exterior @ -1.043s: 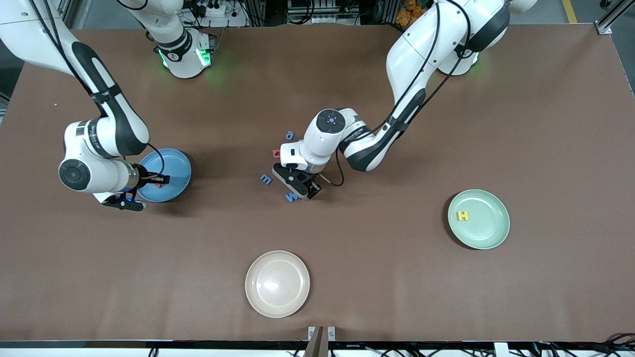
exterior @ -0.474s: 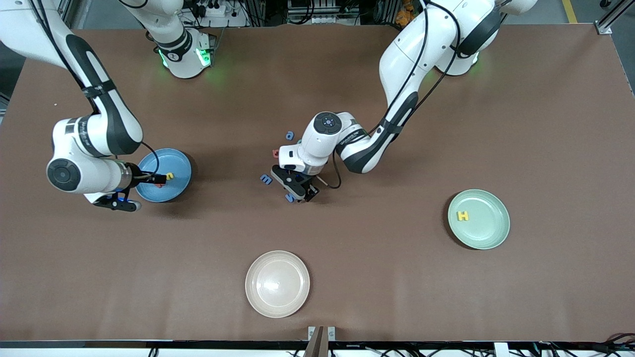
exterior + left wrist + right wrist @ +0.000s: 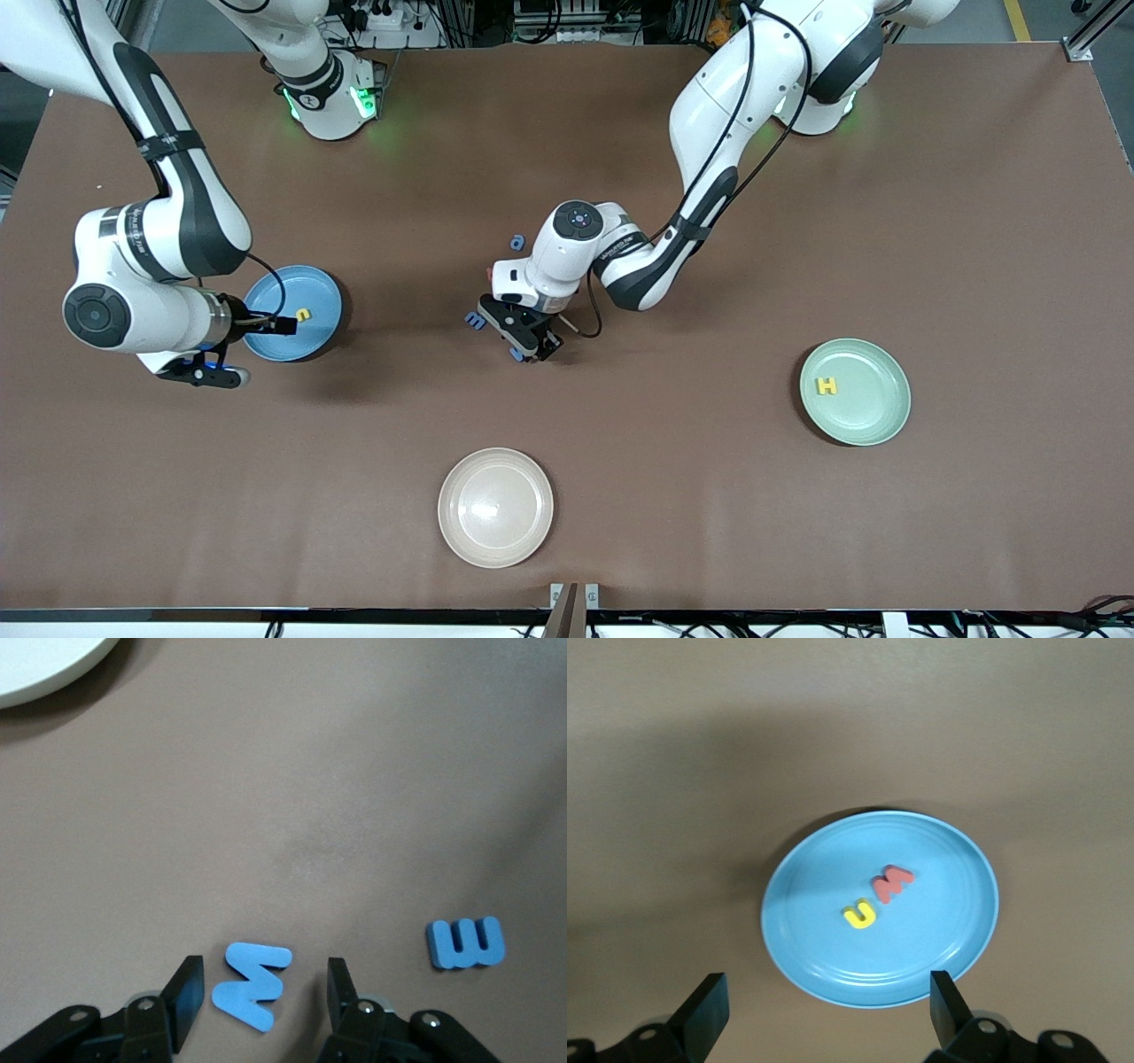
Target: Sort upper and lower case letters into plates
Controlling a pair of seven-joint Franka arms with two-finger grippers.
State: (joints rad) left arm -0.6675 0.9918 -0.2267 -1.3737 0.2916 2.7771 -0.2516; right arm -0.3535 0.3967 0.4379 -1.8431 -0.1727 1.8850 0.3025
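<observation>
Right gripper (image 3: 266, 326), fingers spread and empty, hangs over the blue plate (image 3: 312, 285) at its 9 o'clock edge; yellow u (image 3: 860, 916) and red w (image 3: 890, 884) lie inside. Left gripper (image 3: 257, 997), fingers apart, straddles the blue W (image 3: 252, 983) on the tabletop (image 3: 709, 496). Yellow H (image 3: 827, 385) sits in the green plate (image 3: 873, 421).

A brown matte tabletop (image 3: 886, 221) fills nearly everything in sight, evenly lit from above. Along its upper edge stand metal frames and a tangle of cables (image 3: 390, 18), with green light (image 3: 390, 133) glowing on the surface there. Grey floor with a yellow line (image 3: 1017, 18) shows at one corner.
</observation>
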